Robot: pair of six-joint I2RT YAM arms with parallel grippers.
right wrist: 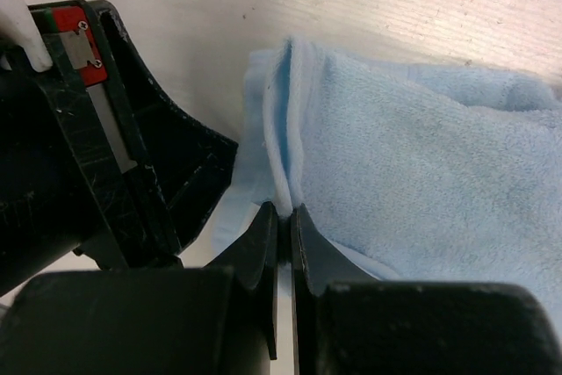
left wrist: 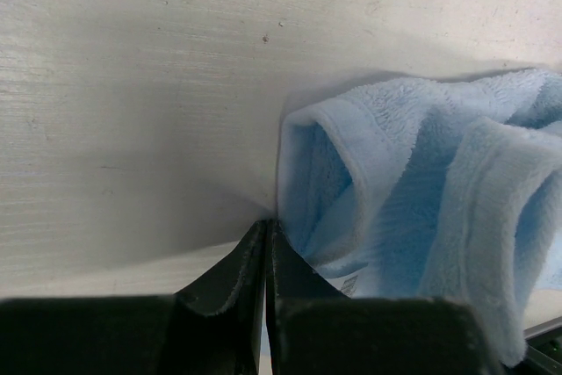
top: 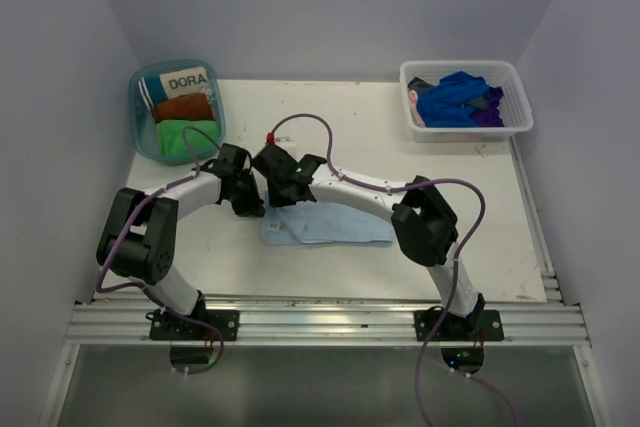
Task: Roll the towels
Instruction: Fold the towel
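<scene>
Right end effector (right wrist: 284, 210) tight on towel (right wrist: 421, 155)

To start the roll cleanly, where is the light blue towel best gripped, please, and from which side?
Pinch the light blue towel at its left edge, where the hems stack into a raised lip, coming in low from the left. Elsewhere it lies flat against the table.

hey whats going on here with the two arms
Both arms are working on the light blue towel, which lies mid-table. The left gripper and the right gripper are each shut on its left end, close together, apparently to start a roll. A green towel and a rust-brown towel sit in the blue tub, seemingly rolled. A dark blue towel and a purple towel wait in the white basket.
</scene>
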